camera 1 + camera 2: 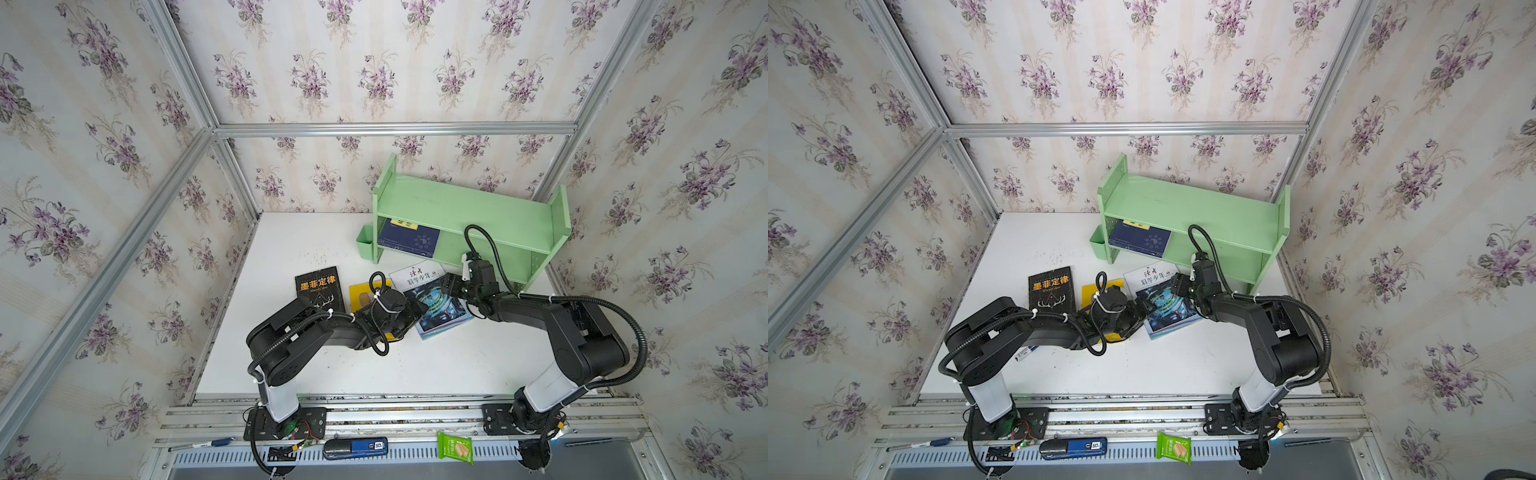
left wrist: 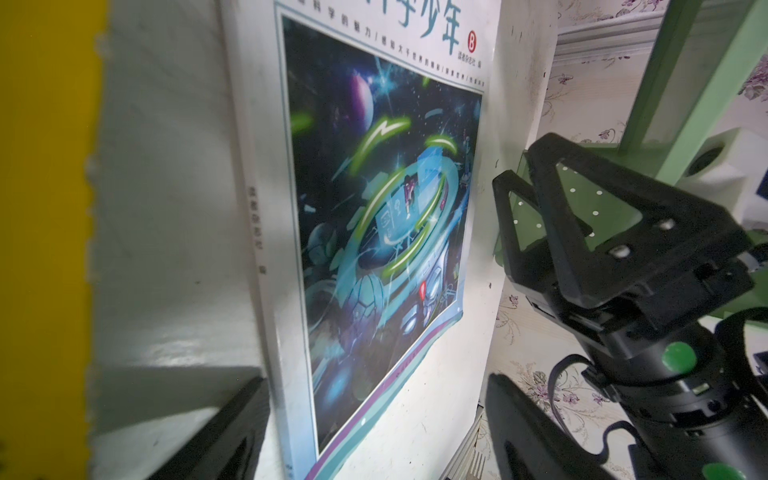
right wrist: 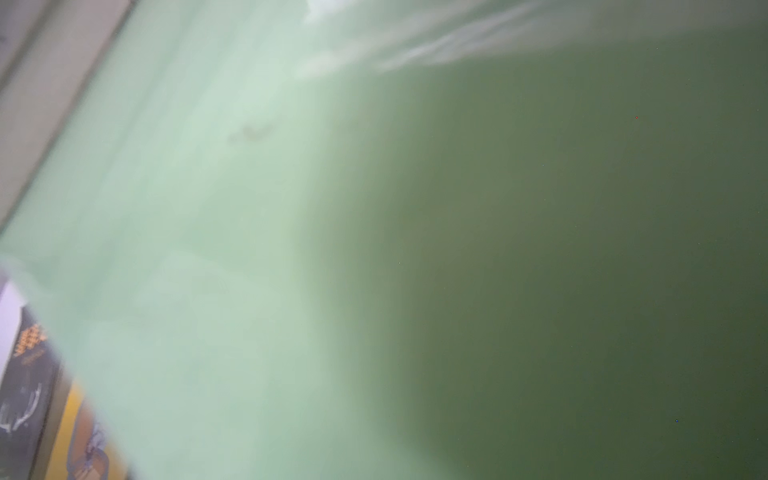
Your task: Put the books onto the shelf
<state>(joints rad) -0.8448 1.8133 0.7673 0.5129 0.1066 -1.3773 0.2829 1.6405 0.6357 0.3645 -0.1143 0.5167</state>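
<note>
A white tabletop (image 1: 436, 370) enclosed by floral-papered walls is shown, with the books not yet shelved lying at its middle. Nearest, on the front rail, a green snack packet (image 1: 456, 448) and a blue marker pen (image 1: 208, 443) are set aside, being no part of the work. Beyond the bare front strip, the left gripper (image 2: 376, 386) is placed low with its jaws spread wide about the near corner of the white-blue swirl book (image 2: 374, 208), one finger just beside the spine and nothing clamped. The right gripper (image 1: 451, 286) is poised at the opposite edge of the same book, its jaws parted and empty as seen in the left wrist view. This paired approach is judged to be chosen because the cover lies flat and is too broad to be pinched from above, so an edge must first be raised. To the left, the yellow book (image 1: 360, 291) is half covered by the left arm, and the black antler book (image 1: 319, 286) lies flat just beside it. Farther back, the shelf (image 1: 469, 205) stands askew at the rear right, with a navy book (image 1: 411, 241) laid on its lower tier at the end where the small green cup (image 1: 365, 243) is fixed. Free room is seen on that tier beside the navy book and along the upper board. The raised end panels are judged to narrow the entry path.
</note>
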